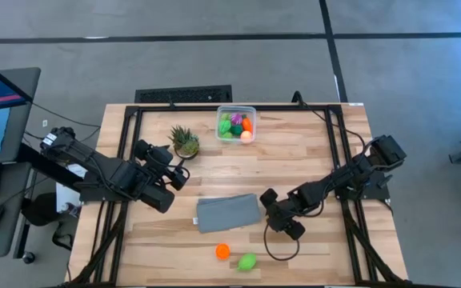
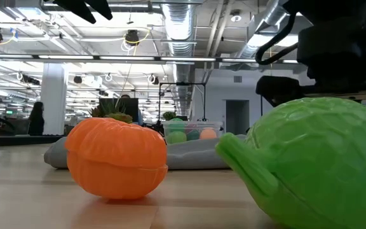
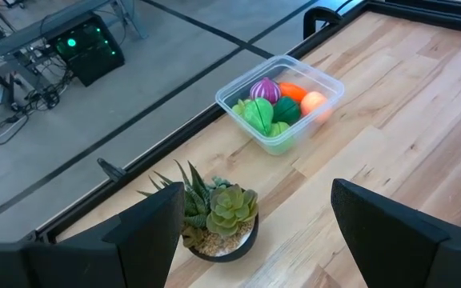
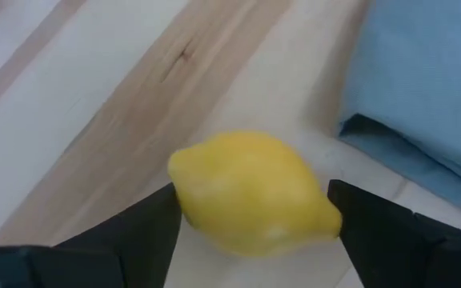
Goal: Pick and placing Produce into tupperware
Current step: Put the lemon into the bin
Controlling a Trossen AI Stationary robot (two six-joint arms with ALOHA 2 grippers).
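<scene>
The right fingers [image 4: 250,232] straddle a yellow lemon [image 4: 253,194], one dark finger at each end, parted and not yet clenched on it. The lemon lies on the worktop [image 4: 70,112], just beside the corner of the grey cloth [image 4: 422,88]. To do this step well, the fingers should settle low enough to catch the lemon around its fat middle, then close evenly so it does not squirt out or roll toward the cloth; its smooth, tapered ends look likely to slip.

From above, this gripper [image 1: 282,222] sits by the cloth's right edge, well apart from the tub [image 1: 237,124] at the far edge, which already holds several pieces. An orange piece [image 1: 222,251] and a green one [image 1: 247,262] wait near the front edge.

The left gripper [image 3: 250,232] hovers released over the plant [image 3: 218,216].
</scene>
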